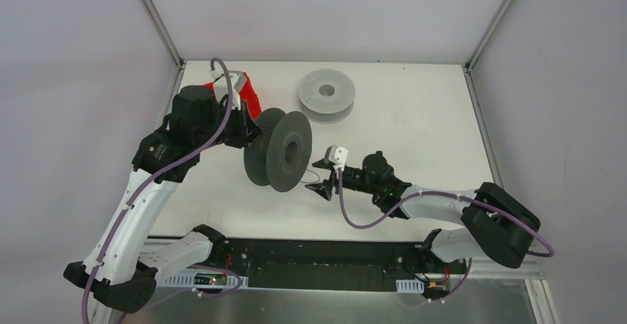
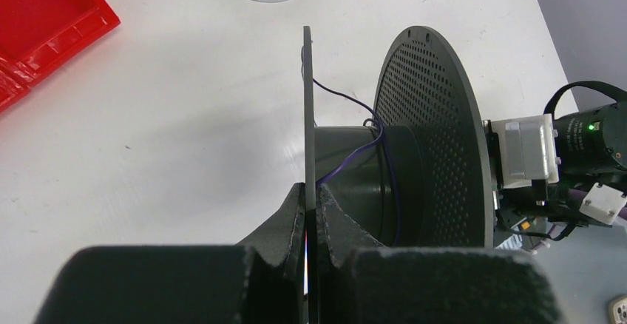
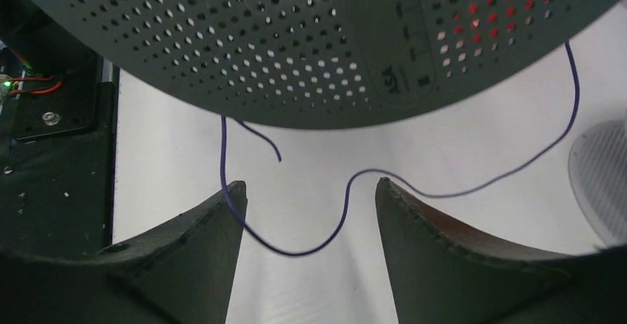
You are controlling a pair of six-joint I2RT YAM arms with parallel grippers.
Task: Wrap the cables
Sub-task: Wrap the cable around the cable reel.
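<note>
A dark grey perforated spool is held up in the air over the table. My left gripper is shut on its thin left flange, with the fingertips pinching the edge. The cable, a thin dark purple wire, runs from that flange over the hub. In the right wrist view the cable hangs from under the spool and loops loosely in the air between my right gripper's fingers. My right gripper is open, low at the spool's right side. Its left finger is crossed by the wire.
A light grey spool lies flat at the back centre. A red tray sits behind the left arm and also shows in the left wrist view. A black base rail runs along the near edge.
</note>
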